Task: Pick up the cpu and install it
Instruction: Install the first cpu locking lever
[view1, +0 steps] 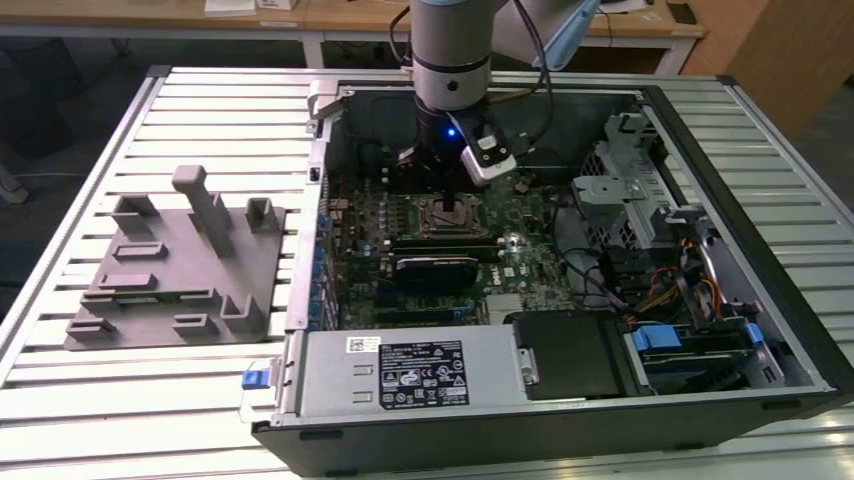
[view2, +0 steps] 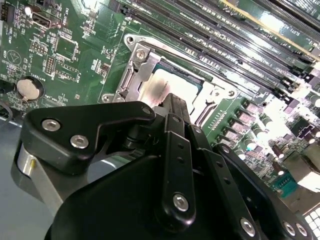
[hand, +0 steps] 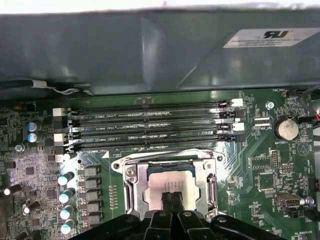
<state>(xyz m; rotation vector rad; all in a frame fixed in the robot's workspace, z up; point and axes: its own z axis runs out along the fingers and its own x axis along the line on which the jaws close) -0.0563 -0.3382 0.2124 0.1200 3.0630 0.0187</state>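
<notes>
1. In both wrist views the black two-fingered gripper (hand: 170, 200) reaches down over the middle of the socket, its slim fingers (view2: 176, 107) pressed together with no gap showing between them, and their tips sit on or just above the chip; contact cannot be told.
2. The cpu, a small flat square chip with a pale silver-white metal top (hand: 165, 187), lies flat inside the square metal socket frame (hand: 129, 186) on the green motherboard (hand: 260, 170). In the second wrist view the cpu (view2: 155, 90) shows seated in the frame (view2: 135, 67), partly hidden by the fingers.
3. Just beyond the socket run four long black memory slots (hand: 150, 125), parallel to one another. A round silver coin battery (hand: 286, 129) sits on the board well off to one side.
4. In the exterior view the grey robot arm (view1: 451, 50) stands upright over the open black computer case (view1: 747, 330), with the gripper (view1: 449, 195) down at the socket.
5. Nearer the exterior camera, a silver power-supply box (view1: 400, 372) fills the case's front corner.
6. On the slatted metal table (view1: 147, 380), at the exterior view's left and well apart from the gripper, rests a grey plastic fixture (view1: 180, 265) with upright posts.
</notes>
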